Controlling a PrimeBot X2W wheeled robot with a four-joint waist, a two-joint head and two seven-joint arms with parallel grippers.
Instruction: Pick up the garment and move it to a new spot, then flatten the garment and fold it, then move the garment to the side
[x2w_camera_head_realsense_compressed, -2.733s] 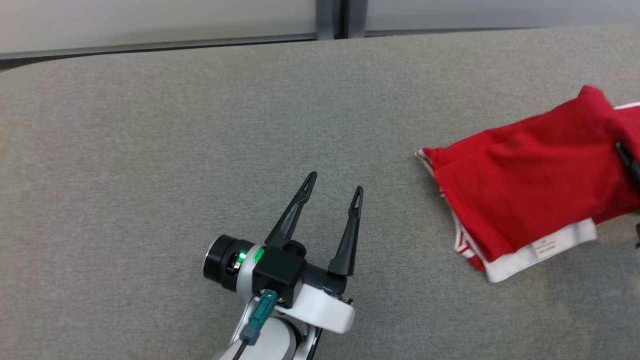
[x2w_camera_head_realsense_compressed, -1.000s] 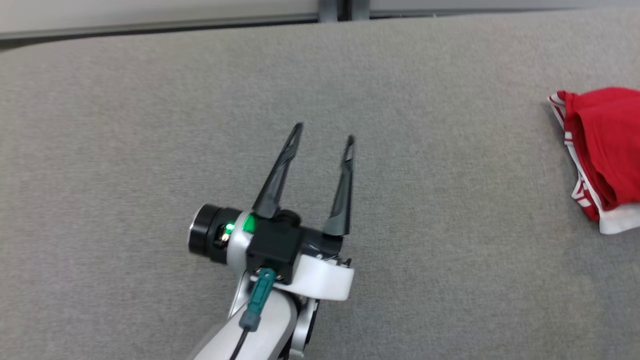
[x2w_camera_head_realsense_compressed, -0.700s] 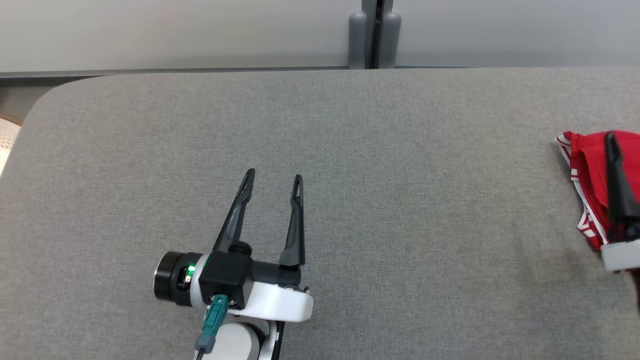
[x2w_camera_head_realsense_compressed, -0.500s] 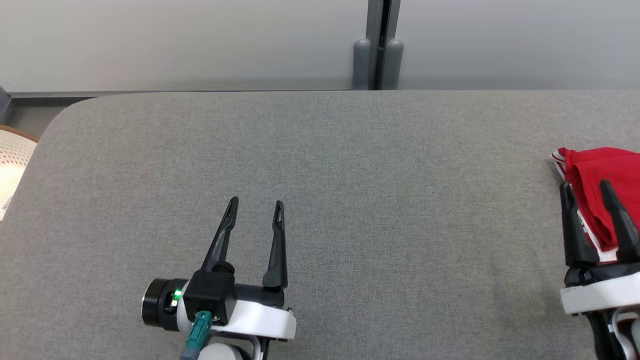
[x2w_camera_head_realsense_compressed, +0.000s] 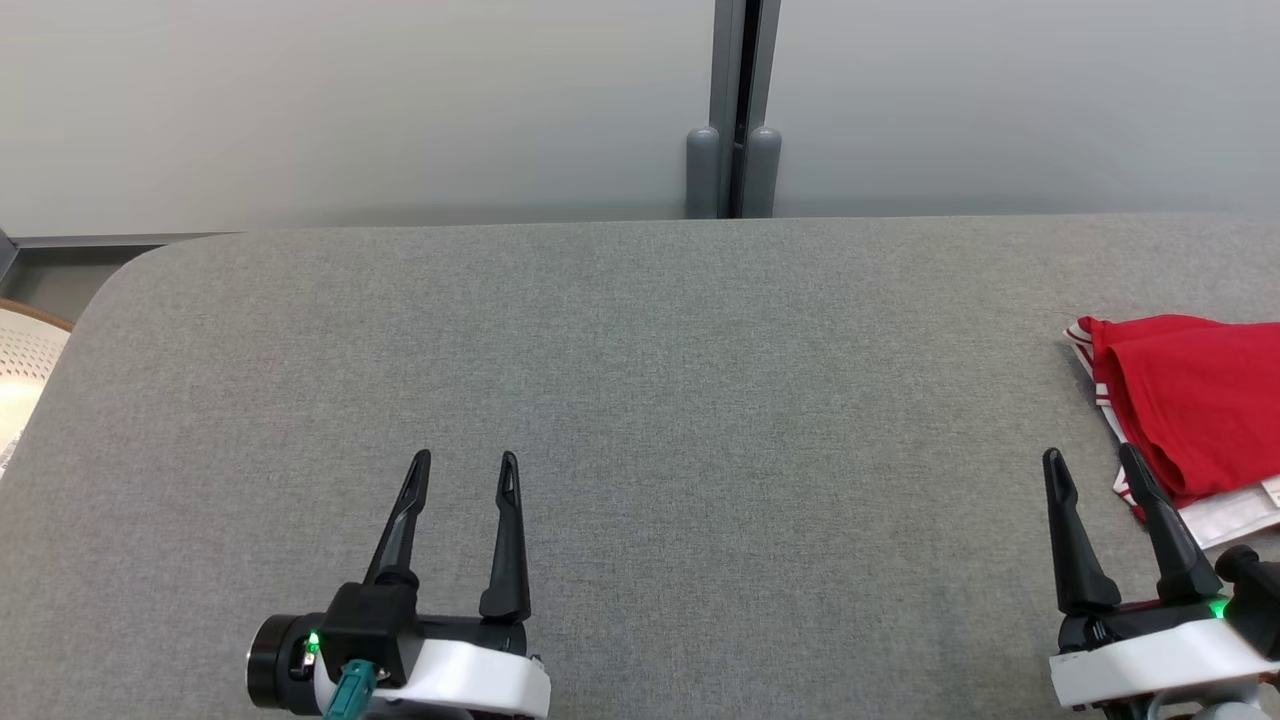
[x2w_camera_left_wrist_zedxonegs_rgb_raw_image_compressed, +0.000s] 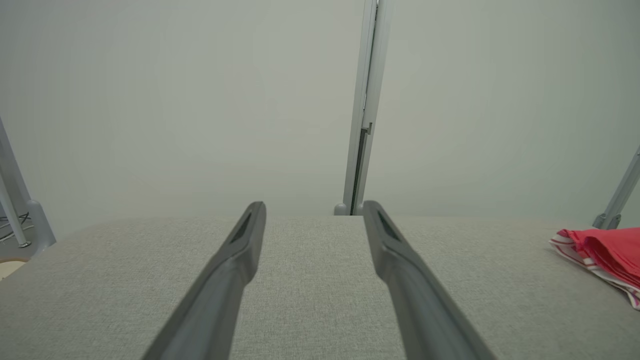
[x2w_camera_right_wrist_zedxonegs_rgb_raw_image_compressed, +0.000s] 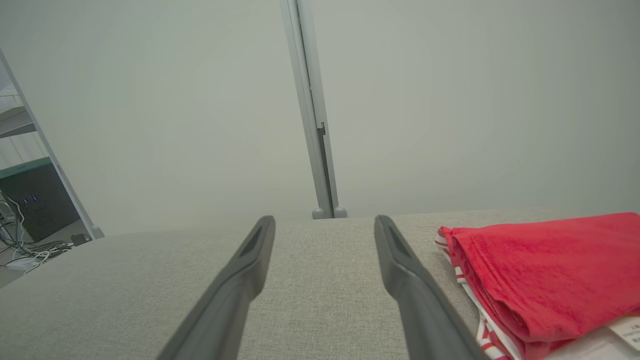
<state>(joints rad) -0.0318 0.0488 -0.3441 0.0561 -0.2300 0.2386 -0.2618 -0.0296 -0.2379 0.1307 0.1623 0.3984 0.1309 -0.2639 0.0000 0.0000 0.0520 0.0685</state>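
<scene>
Garment (x2w_camera_head_realsense_compressed: 1190, 400): red, folded into stacked layers, red-and-white striped trim on its left edge, white band with a label along the near edge.
Garment position: lying flat at the far right of the table in the head view, about mid-depth, cut off by the right edge of that view.
Table (x2w_camera_head_realsense_compressed: 700, 350): grey fabric top, rounded far-left corner.
Left gripper (x2w_camera_head_realsense_compressed: 464, 458): lower left of the head view, over the table, fingers pointing toward the wall, spread apart with nothing between them; well apart from the garment.
Right gripper (x2w_camera_head_realsense_compressed: 1090, 455): lower right of the head view, fingers parted, holding nothing.
Right gripper vs garment: in the head view its right finger overlaps the garment's near-left corner; touching or not, can't tell. In the right wrist view the cloth sits just to the right of that finger, outside the gap.
Left wrist view: garment far off to the right, bare table between the fingers.
Green lights: one lit on each gripper body.
Wall panels (x2w_camera_head_realsense_compressed: 350, 100): pale, behind the table's far edge, joined at a grey post (x2w_camera_head_realsense_compressed: 735, 100).
Perforated pale object (x2w_camera_head_realsense_compressed: 25, 370): beside the table's left end, partly cut off.
Dark box (x2w_camera_right_wrist_zedxonegs_rgb_raw_image_compressed: 35, 200): far left in the right wrist view, with cables near it.
</scene>
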